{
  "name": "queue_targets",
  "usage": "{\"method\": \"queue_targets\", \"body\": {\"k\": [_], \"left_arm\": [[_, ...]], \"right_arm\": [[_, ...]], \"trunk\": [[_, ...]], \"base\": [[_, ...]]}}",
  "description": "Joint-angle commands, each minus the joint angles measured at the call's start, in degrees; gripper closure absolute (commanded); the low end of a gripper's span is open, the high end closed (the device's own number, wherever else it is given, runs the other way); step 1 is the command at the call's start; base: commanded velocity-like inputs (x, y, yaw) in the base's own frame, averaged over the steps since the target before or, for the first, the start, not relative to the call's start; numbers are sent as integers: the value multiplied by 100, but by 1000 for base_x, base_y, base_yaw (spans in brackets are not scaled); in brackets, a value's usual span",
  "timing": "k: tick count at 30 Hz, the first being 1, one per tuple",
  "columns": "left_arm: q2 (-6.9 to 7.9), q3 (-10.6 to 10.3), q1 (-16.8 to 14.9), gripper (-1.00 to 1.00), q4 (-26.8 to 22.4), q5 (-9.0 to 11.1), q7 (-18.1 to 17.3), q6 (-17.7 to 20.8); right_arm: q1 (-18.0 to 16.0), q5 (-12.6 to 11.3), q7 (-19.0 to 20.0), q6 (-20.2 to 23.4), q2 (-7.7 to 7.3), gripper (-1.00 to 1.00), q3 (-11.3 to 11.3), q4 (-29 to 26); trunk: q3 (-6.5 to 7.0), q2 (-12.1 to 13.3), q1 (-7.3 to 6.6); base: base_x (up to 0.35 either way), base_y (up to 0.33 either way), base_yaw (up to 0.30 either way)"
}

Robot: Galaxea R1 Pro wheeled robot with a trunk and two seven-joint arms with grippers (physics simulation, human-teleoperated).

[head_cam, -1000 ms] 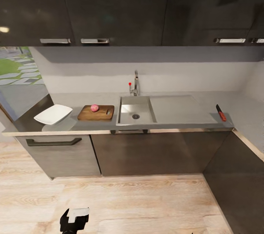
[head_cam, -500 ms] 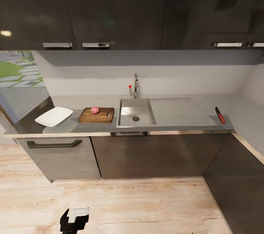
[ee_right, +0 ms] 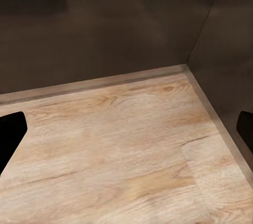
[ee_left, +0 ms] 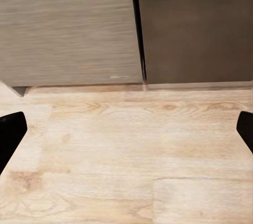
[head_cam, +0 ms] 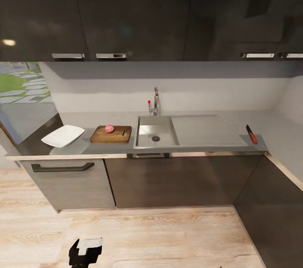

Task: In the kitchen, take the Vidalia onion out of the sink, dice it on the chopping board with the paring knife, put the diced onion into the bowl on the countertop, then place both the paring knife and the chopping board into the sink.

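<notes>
Head view had the Vidalia onion (head_cam: 109, 128) sitting on the chopping board (head_cam: 110, 134), up toward the board's far edge and whole, not cut, so by my read the lifting-out step was done and the dicing was yet to come. The board lay flat on the countertop (head_cam: 202, 147), just beside the sink (head_cam: 155, 131) on its left, handle slot toward the basin, handy for the last drop-in. The basin itself held nothing but its round drain. Left of the board sat the white square bowl (head_cam: 63, 136), tilted a little on the counter's end, and nothing showed in it. The paring knife (head_cam: 252, 134) lay well apart from all that, beyond the drainboard near the counter's right end, red handle toward the front edge, so fetching it looked like the next job. The robot stood back on the wooden floor (head_cam: 168, 234), well away from the cabinets. Left gripper (ee_left: 126, 129) was spread wide over the planks, holding nothing, dark fingertips (ee_left: 10, 129) at the frame's sides. Right gripper (ee_right: 126, 129) matched it, wide apart and bare, aimed at the floor in the corner of the dark cabinets.
</notes>
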Motion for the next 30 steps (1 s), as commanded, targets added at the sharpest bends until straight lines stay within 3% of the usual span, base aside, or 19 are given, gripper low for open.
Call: {"method": "queue_targets", "body": {"k": [1, 30], "left_arm": [[-3, -48, -11, -100, 22, 17, 25, -31], [-7, -52, -11, -100, 22, 17, 25, -29]], "right_arm": [[-7, 58, -2, -20, 0, -100, -48, 6], [-9, 58, -2, -20, 6, -100, -40, 15]], "trunk": [[-3, -12, 4], [259, -12, 4]], "base": [[0, 0, 0], [0, 0, 0]]}}
